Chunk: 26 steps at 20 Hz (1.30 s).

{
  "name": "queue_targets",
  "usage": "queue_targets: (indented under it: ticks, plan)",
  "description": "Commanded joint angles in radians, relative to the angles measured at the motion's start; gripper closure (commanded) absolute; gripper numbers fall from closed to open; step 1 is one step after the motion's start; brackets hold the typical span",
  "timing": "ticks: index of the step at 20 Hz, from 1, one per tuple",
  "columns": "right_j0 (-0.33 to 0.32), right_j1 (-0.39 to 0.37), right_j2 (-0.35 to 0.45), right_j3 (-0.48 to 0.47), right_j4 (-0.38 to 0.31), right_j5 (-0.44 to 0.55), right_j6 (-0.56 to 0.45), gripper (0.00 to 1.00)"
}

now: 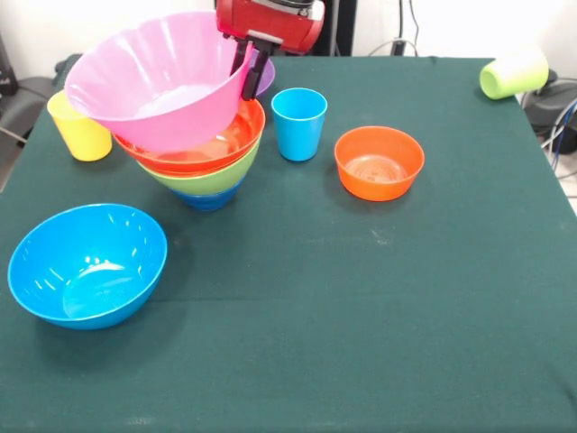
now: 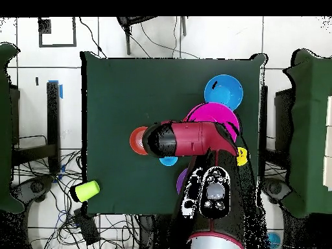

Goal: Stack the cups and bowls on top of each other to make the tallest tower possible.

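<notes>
a dark green cloth covers the table, with cables and white floor showing past its edges. going left to right in the front view: the yellow cup stands upright well to the left of the gripper, partly behind the pink bowl. the large light blue bowl sits alone, far below and left of the tool, toward the near edge. the tower stands just below the gripper: small dark blue bowl at the base, then lime green, then orange-red. the large pink bowl sits tilted on top, its right rim pinched in the gripper, which is clamped on that rim. a purple bowl peeks out behind the tool. the light blue cup stands just right of the tower, the small orange bowl further right, and the lime green cup lies on its side at the far right corner.

these pieces look light, stiff and glossy, so probably slippery. a thin rim pinch lets a wide bowl swing and tilt, as here. the cups would likely take a grip better across the wall near the mouth.
</notes>
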Motion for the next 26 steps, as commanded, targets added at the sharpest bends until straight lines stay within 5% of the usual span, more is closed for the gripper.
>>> queue_targets:
  ticks: [1, 26]
  plan:
    - [0.027, 0.084, 0.033, 0.029, -0.086, -0.078, 0.061, 1.00]
    - [0.046, 0.127, 0.003, 0.018, -0.061, -0.121, 0.053, 1.00]
